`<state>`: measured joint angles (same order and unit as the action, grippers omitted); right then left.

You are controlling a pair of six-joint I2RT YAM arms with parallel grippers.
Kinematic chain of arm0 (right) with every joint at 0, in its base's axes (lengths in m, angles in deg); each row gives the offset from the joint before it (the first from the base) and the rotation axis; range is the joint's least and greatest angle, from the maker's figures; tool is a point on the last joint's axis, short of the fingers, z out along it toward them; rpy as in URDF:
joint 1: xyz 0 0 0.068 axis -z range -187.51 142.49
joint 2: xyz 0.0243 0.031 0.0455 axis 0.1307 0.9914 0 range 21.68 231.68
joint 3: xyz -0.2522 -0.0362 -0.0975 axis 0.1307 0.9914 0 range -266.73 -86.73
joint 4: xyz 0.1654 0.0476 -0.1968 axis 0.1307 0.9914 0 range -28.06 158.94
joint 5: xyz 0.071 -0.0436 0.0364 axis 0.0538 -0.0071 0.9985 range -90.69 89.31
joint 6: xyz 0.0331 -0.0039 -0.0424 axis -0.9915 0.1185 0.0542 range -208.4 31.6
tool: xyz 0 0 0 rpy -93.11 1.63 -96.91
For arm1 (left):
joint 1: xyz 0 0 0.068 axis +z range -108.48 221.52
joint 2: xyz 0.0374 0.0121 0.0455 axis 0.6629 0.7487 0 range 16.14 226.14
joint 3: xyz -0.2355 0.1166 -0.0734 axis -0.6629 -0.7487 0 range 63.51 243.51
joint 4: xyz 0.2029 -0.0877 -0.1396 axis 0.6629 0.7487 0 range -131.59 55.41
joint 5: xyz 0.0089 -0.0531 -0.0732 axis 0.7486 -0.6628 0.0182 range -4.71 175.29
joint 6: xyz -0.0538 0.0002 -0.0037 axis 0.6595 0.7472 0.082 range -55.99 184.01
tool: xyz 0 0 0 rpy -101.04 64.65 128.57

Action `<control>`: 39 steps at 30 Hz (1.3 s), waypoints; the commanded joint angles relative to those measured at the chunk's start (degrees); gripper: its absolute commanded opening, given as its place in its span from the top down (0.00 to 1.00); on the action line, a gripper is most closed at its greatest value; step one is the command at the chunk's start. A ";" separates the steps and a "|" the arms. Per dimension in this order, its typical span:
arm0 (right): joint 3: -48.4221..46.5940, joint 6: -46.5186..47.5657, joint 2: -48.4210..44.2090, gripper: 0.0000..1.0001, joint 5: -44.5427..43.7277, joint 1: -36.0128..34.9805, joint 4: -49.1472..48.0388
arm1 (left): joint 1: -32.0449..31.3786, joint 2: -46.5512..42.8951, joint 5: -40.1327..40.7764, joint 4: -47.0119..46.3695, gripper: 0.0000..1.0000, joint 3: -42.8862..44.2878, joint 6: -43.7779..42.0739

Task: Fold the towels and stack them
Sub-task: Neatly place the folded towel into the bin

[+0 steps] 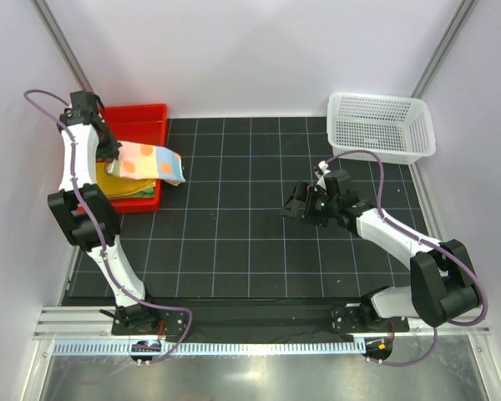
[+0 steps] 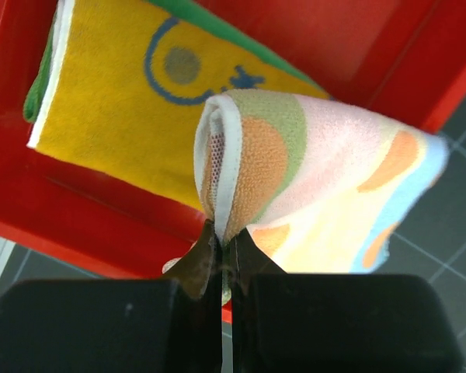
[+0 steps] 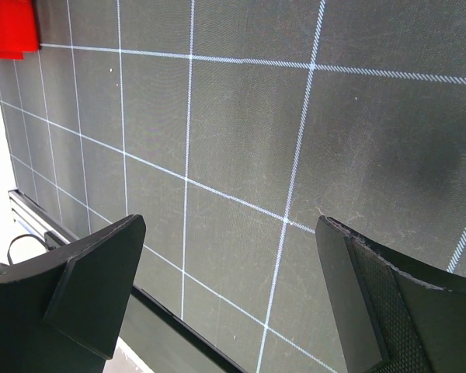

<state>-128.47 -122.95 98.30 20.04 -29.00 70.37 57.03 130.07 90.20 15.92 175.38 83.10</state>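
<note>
White walls enclose a black worktop [image 1: 250, 225] ruled with a pale grid. In the top view a red tray [image 1: 146, 117] sits at the upper left of the frame and a white mesh basket [image 1: 382, 125] at the upper right. The left gripper [image 1: 110, 157] hangs over the tray. The polka-dot towel [image 1: 153, 162] spreads from it toward the right, above the yellow towel [image 1: 129, 189] lying in the tray. The right gripper [image 1: 294, 207] hovers over bare grid right of centre, well apart from every towel.

The left wrist view adds what the top view hides. Low in the centre of the frame, the left gripper [image 2: 221, 242] is pinched tight on a folded, white-hemmed edge of the polka-dot towel [image 2: 326, 171]. At the upper left the yellow towel [image 2: 109, 116] carries a blue drawing, and a green towel [image 2: 33, 97] peeks out beneath it.

The right wrist view shows the right gripper [image 3: 229, 233] spread wide, nothing between its fingers, with grid lines below and a corner of the red tray [image 3: 8, 27] at the upper left.
</note>
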 commanded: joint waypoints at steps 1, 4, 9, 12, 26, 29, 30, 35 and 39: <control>-0.80 0.62 -0.15 0.00 -0.16 0.31 -1.75 | 0.05 -4.07 -4.55 -1.18 1.00 5.27 2.79; -0.89 0.62 -0.33 0.00 -0.34 0.23 -1.92 | -0.21 -3.54 -4.73 -0.13 1.00 8.62 3.49; -0.80 0.27 0.28 0.00 -0.43 0.23 -2.71 | -0.39 -4.41 -8.24 0.49 1.00 12.22 4.90; -0.63 0.09 0.81 0.00 0.19 0.23 -3.15 | -0.39 -4.86 -7.90 0.49 1.00 13.01 4.99; -1.42 0.36 3.09 0.00 0.80 0.23 -3.59 | 2.07 -1.79 -8.24 11.91 1.00 15.48 0.42; -1.94 0.62 3.71 0.00 0.80 0.05 -3.42 | 4.43 -0.12 -10.61 13.67 1.00 15.57 -1.16; -2.03 0.62 4.06 0.00 0.63 0.14 -3.59 | 5.23 0.50 -10.97 14.11 1.00 15.57 -1.34; -3.17 0.62 6.78 0.00 1.06 0.31 -3.94 | 7.78 4.37 -10.18 14.12 1.00 15.39 -2.91; -4.40 0.71 9.16 0.00 1.33 0.23 -4.38 | 7.34 9.89 -8.68 11.93 1.00 17.50 -3.18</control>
<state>-130.17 -122.95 106.46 20.54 -29.00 68.58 64.98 137.20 81.48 29.04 190.22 81.64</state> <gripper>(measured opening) 0.996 0.031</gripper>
